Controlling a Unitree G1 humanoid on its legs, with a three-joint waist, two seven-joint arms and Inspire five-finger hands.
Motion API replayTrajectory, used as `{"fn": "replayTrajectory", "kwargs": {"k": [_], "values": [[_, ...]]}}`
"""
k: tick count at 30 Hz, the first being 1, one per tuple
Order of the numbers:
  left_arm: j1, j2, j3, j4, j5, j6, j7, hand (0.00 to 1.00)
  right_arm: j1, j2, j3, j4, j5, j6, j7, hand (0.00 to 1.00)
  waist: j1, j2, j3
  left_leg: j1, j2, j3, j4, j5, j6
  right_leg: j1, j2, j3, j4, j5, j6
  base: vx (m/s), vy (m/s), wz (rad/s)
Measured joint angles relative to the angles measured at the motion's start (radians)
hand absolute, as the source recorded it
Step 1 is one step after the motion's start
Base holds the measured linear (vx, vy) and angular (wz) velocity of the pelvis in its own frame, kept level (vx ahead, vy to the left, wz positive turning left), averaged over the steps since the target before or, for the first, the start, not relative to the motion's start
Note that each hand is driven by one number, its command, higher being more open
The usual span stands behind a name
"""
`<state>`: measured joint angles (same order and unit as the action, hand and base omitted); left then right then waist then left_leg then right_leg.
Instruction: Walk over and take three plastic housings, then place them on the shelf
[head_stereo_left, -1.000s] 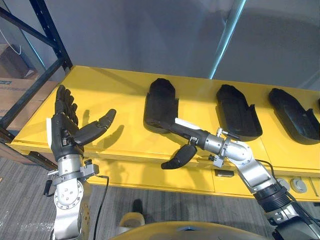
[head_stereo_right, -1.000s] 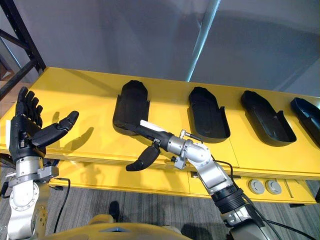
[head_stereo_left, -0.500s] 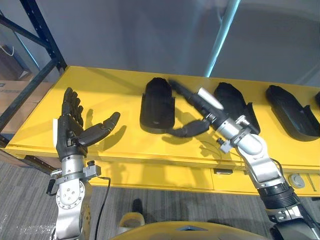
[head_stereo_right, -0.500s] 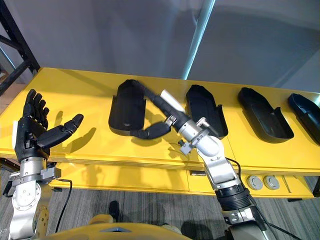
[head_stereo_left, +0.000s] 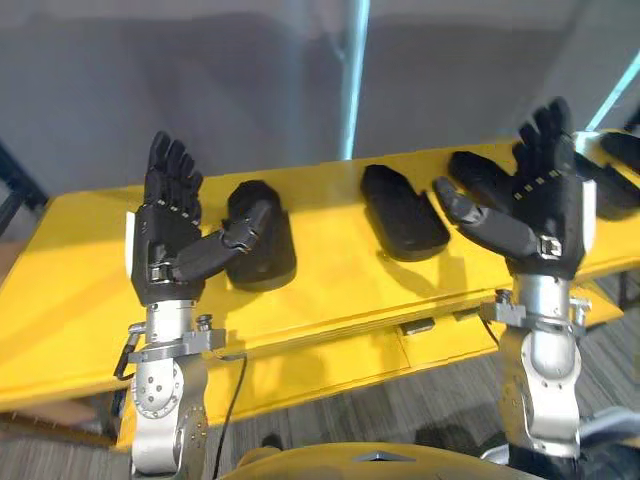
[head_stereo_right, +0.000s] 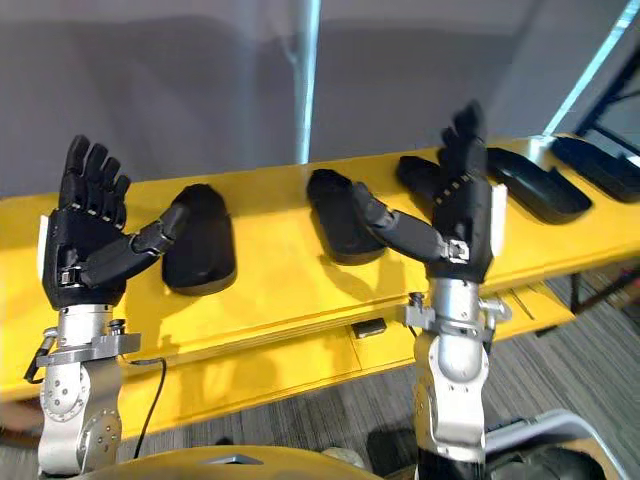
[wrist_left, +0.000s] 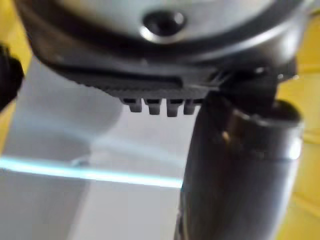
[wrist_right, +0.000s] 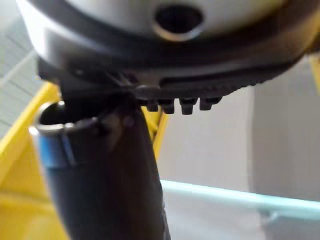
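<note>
Probably light, stiff and slick, the black moulded plastic housings (head_stereo_left: 400, 212) lie in a row on the long yellow table (head_stereo_left: 330, 290); grip one across its narrow sides. Above the table's near edge, the left hand (head_stereo_left: 165, 250) and right hand (head_stereo_left: 545, 215) hover with fingers spread, holding nothing.

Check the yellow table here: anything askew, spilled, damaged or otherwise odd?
Nothing stands out. The black plastic housings lie in a row on the yellow table, none hanging off an edge, no damage visible. The left hand and the right hand are held up open in front of it, each holding nothing.
</note>
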<state>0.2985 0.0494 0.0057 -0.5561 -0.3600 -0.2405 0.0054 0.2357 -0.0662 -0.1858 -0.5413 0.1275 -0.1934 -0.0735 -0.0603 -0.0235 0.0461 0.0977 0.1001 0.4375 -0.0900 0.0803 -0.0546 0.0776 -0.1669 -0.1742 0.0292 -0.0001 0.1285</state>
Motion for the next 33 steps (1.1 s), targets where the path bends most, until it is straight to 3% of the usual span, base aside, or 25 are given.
{"fn": "replayTrajectory", "kwargs": {"k": [9, 11, 14, 15, 17, 18, 19, 21, 23, 25, 28, 33], "values": [[-0.028, -0.01, -0.161, 0.001, -0.06, 0.0, 0.046, 1.0, 0.291, 0.089, -0.062, -0.112, 0.004, 0.001, -0.025, 1.0, -0.112, -0.01, -0.033, 0.103, 0.075, 0.272, 0.002, -0.05, -0.073, -0.055, 0.098, 0.239, -0.02, 0.021, -0.003, 0.07, -0.02, -0.88], [-0.045, -0.008, -0.171, 0.008, -0.061, 0.0, 0.084, 1.0, 0.321, 0.115, -0.103, -0.112, 0.047, -0.022, -0.024, 1.0, -0.14, -0.004, -0.032, 0.12, 0.093, 0.322, 0.006, -0.052, -0.088, -0.064, 0.122, 0.274, -0.033, 0.028, -0.002, 0.07, -0.045, -0.67], [-0.076, -0.006, -0.161, 0.015, -0.063, 0.001, 0.14, 1.0, 0.33, 0.122, -0.123, -0.116, 0.079, -0.075, -0.006, 1.0, -0.144, 0.007, -0.032, 0.112, 0.138, 0.348, 0.107, -0.102, -0.114, -0.078, 0.156, 0.331, -0.031, 0.04, -0.016, 0.09, -0.069, -0.64], [-0.078, -0.006, -0.158, 0.015, -0.063, 0.002, 0.155, 1.0, 0.33, 0.121, -0.121, -0.123, 0.088, -0.082, 0.003, 1.0, -0.144, 0.011, -0.032, 0.103, 0.146, 0.326, 0.137, -0.119, -0.105, -0.08, 0.163, 0.345, -0.029, 0.041, -0.017, 0.09, -0.117, -0.75], [-0.072, -0.013, -0.128, 0.007, -0.063, 0.005, 0.198, 1.0, 0.293, 0.104, -0.099, -0.144, 0.095, -0.1, 0.034, 1.0, -0.124, 0.042, -0.029, 0.06, 0.18, 0.138, 0.249, -0.199, -0.063, -0.105, 0.199, 0.403, -0.008, 0.042, -0.017, 0.06, -0.075, -0.94], [-0.065, -0.019, -0.099, 0.0, -0.063, 0.013, 0.222, 1.0, 0.24, 0.077, -0.07, -0.145, 0.103, -0.112, 0.05, 1.0, -0.096, 0.064, -0.016, 0.036, 0.18, -0.014, 0.322, -0.272, -0.037, -0.111, 0.21, 0.454, -0.005, 0.046, -0.029, 0.0, 0.078, -1.33], [-0.045, -0.019, -0.075, -0.01, -0.063, 0.028, 0.23, 1.0, 0.187, 0.036, -0.045, -0.143, 0.12, -0.112, 0.052, 1.0, -0.058, 0.088, -0.005, 0.029, 0.171, -0.157, 0.363, -0.323, -0.031, -0.119, 0.229, 0.502, 0.001, 0.047, -0.039, -0.03, 0.13, -1.35], [0.005, -0.026, -0.043, -0.038, -0.064, 0.032, 0.222, 1.0, 0.12, -0.01, 0.001, -0.142, 0.119, -0.111, 0.045, 1.0, -0.023, 0.123, -0.009, 0.028, 0.151, -0.266, 0.367, -0.354, -0.048, -0.156, 0.246, 0.541, 0.039, 0.043, -0.036, -0.08, 0.163, -0.81], [0.024, -0.038, -0.004, -0.078, -0.066, 0.032, 0.194, 1.0, 0.087, -0.011, 0.037, -0.142, 0.082, -0.097, 0.008, 1.0, -0.016, 0.123, -0.003, 0.012, 0.131, -0.268, 0.361, -0.367, -0.07, -0.181, 0.229, 0.533, 0.057, 0.039, -0.022, -0.12, 0.146, -0.04], [0.023, -0.034, 0.022, -0.105, -0.077, 0.02, 0.161, 1.0, 0.095, -0.006, 0.059, -0.142, 0.076, -0.061, -0.026, 1.0, 0.014, 0.078, 0.023, 0.006, 0.101, -0.286, 0.346, -0.372, -0.076, -0.183, 0.195, 0.518, 0.055, 0.044, -0.008, -0.18, 0.126, 0.3], [0.023, -0.03, 0.032, -0.106, -0.08, -0.006, 0.155, 1.0, 0.118, -0.006, 0.07, -0.141, 0.075, -0.044, -0.045, 1.0, 0.027, 0.055, 0.031, -0.038, 0.069, -0.327, 0.39, -0.385, -0.06, -0.189, 0.158, 0.495, 0.065, 0.041, 0.001, -0.13, 0.075, 0.35], [-0.008, -0.003, 0.029, -0.108, -0.101, -0.026, 0.118, 1.0, 0.124, -0.006, 0.073, -0.125, 0.055, -0.052, -0.051, 1.0, 0.03, 0.061, 0.062, -0.058, 0.047, -0.304, 0.494, -0.425, -0.04, -0.199, 0.134, 0.487, 0.097, 0.061, 0.028, -0.12, 0.086, -0.18]]}}
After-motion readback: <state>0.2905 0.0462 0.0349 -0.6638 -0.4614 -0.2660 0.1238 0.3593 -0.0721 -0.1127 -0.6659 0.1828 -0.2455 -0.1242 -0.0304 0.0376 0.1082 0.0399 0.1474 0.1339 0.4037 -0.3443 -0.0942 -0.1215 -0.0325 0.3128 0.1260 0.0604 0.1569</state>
